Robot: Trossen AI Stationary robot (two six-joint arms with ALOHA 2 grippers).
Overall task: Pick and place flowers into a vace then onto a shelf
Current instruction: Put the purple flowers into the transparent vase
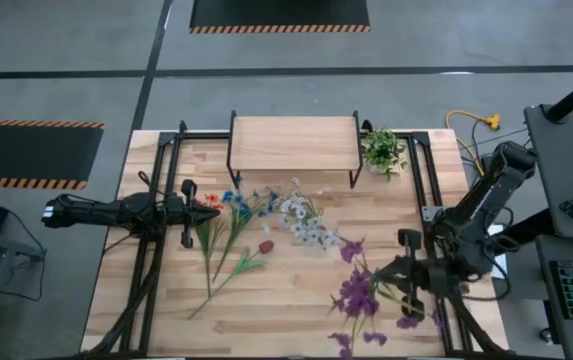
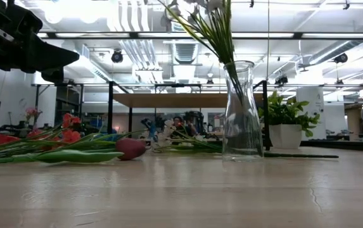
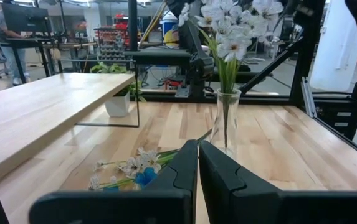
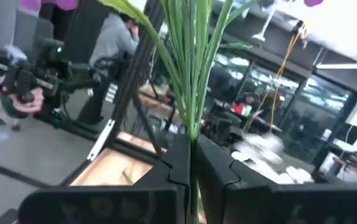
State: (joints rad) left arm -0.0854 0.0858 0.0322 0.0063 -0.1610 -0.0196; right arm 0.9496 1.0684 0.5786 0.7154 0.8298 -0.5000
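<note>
Right tool (image 1: pixel 404 270) at near right of bench (image 1: pixel 166 310), fingers pressed on green stems of a purple flower bunch (image 1: pixel 358 292) — pinch confirmed in right wrist view, stems (image 4: pixel 190 68) rising straight out of the closed fingers. Step in hand, judged: carry purple bunch to the vase. To do it well: lift until stem ends are above the rim, keep stems vertical, centre over the round mouth, lower slowly beside the white stems already in, release only once stems are well inside. Top-heavy load, narrow glass — tipping risk if stems drag the rim.

Mid-bench: clear vase (image 2: pixel 242 114) upright, holding white flowers (image 3: pixel 231 28). One vase. Loose on bench to its left: red/orange flowers (image 2: pixel 67 136), blue ones (image 1: pixel 238 200), a few white ones (image 3: pixel 138 165); exact stem count unclear.

Left tool (image 3: pixel 197 163) at left mid-bench, fingers pressed together, nothing between them, near the loose stems.

Far edge: one shelf (image 1: pixel 291 143), top bare. One potted plant (image 1: pixel 382 150) just beside its right end.
</note>
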